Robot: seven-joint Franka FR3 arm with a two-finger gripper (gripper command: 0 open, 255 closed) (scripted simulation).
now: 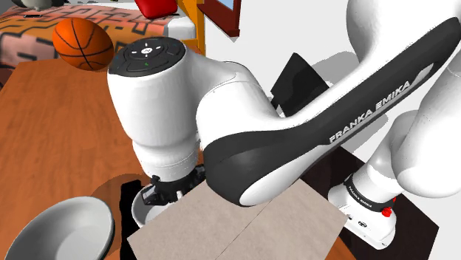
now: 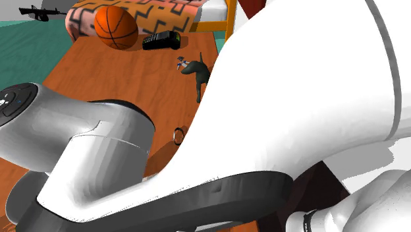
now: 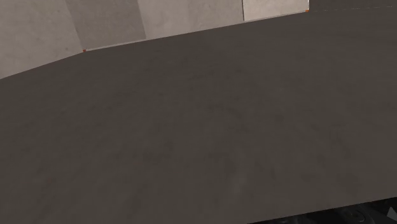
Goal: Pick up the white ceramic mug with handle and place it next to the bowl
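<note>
The white arm (image 1: 295, 125) is by far the largest thing seen, bent low across the wooden worktop (image 1: 59, 133). Beyond the worktop's far end a bed (image 1: 29, 29) with an orange and black patterned cover is seen. A grey box stands on the worktop under the arm's elbow. In the shoulder view's lower left corner a pale grey bowl (image 1: 59, 229) is set, and an orange basketball (image 1: 83, 43) lies at the far end. The white mug (image 1: 144, 210) is found directly under the black hand, just beside the bowl on the side nearer the grey box; only part of its rim is shown, and its handle is hidden. Smaller things are gathered far from the bowl: a black handset-like device (image 2: 161, 41), a dark dog figure (image 2: 196, 69) and a small ring (image 2: 178, 135).

Whether the jaws are spread or clamped on the mug cannot be told, since they are hidden by the wrist, and in the wrist view a dull grey surface is shown close up.

The mug appears to rest on the worktop close to the bowl, so either a grasp is being prepared or the placing is nearly done; which of these cannot be settled.

"FRANKA EMIKA" (image 1: 377, 111) is printed in white on the dark forearm band. A smaller label on the base ring cannot be read.
</note>
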